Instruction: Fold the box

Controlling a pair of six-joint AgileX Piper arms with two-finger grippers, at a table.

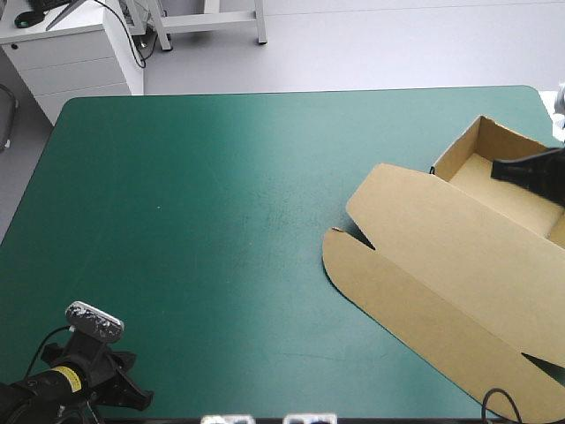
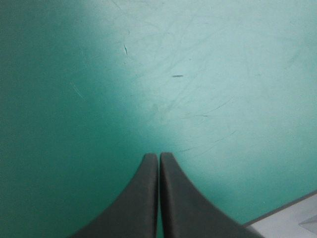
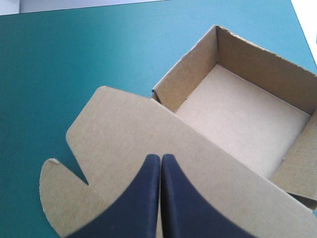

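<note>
brown box (image 1: 468, 221) at the teal-green counter's (image 1: 203, 221) right edge — tray walls raised, lid (image 1: 424, 274) lying flat toward me. my right pincer (image 3: 160, 157) hovers over the lid, fingers pressed together, empty; my left pincer (image 2: 159, 156), likewise closed, sits at the near left corner, clear of the work.

A robotics lab bench, as we read it.

We see a work table (image 1: 221, 177) under a scuffed teal-green cover, with two robot arms at it. The left gripper (image 2: 159, 156) holds its black fingers together over the cover, and the right gripper (image 3: 160, 157) does the same above a brown box (image 3: 237, 114) of cut board. Far ahead of the left gripper, past the table's far corner, a white drawer cabinet (image 1: 79, 62) carries black cables (image 1: 132, 35). Well ahead of both grippers, beyond the far edge, a white metal frame (image 1: 212, 18) stands on a pale grey floor (image 1: 397, 44).
</note>
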